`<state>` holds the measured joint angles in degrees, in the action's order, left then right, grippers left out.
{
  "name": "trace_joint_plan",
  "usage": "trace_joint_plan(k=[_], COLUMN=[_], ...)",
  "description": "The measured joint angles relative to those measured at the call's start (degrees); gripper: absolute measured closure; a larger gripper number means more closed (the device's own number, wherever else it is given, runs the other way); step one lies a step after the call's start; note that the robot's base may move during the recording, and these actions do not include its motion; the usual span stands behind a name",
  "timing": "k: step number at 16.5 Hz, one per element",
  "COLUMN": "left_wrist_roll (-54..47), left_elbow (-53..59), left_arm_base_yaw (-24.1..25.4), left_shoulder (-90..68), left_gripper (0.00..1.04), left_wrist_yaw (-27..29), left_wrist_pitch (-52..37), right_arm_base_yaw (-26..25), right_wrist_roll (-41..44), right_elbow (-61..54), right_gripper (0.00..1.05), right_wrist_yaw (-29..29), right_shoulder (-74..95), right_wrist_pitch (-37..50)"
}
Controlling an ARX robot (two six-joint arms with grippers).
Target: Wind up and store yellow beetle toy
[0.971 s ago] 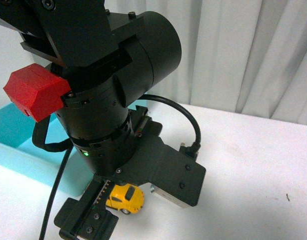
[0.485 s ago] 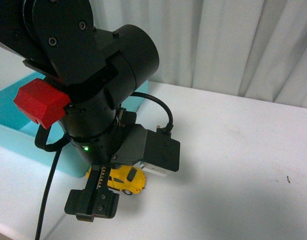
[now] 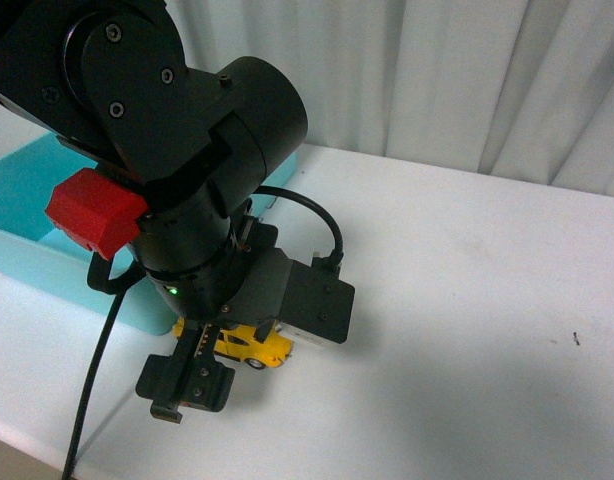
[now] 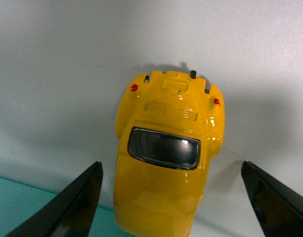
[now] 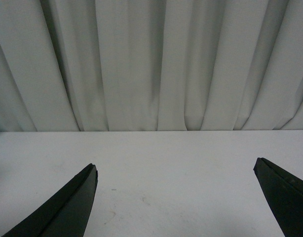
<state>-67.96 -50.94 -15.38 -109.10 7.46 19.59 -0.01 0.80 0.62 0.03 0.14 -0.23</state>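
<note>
The left gripper (image 4: 170, 170) hangs with its 2 fingers wide apart on either side of the yellow beetle toy (image 4: 166, 148), which stands just beside the teal bin (image 3: 47, 275), so an off-centre closing could, I think, roll the glossy car away or into the bin wall.

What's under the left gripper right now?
The yellow beetle toy, on the white table inside the open left gripper, untouched. The arm hides part of it in the front view; its underside cannot be seen.
</note>
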Motion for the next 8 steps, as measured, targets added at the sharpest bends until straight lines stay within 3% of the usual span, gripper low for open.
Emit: trace_joint_plan(k=[3, 5, 8], left_wrist_roll=[-0.9, -2.93, -3.28], left_elbow=[-0.09, -0.37, -0.37], left_arm_base_yaw=[0.24, 0.39, 0.22], left_shoulder=[-0.35, -0.13, 0.61], left_gripper=[0.48, 0.62, 0.64], left_wrist_yaw=[0.0, -0.44, -2.32], left_wrist_pitch=[-0.28, -0.24, 0.39], right_arm_base_yaw=[0.0, 0.0, 0.0], right_wrist_roll=[0.0, 0.0, 0.0], right_elbow=[0.0, 0.0, 0.0], right_gripper=[0.07, 0.07, 0.07], right_wrist_yaw=[0.0, 0.0, 0.0], right_shoulder=[0.0, 0.0, 0.0], right_wrist_pitch=[0.0, -0.02, 0.0])
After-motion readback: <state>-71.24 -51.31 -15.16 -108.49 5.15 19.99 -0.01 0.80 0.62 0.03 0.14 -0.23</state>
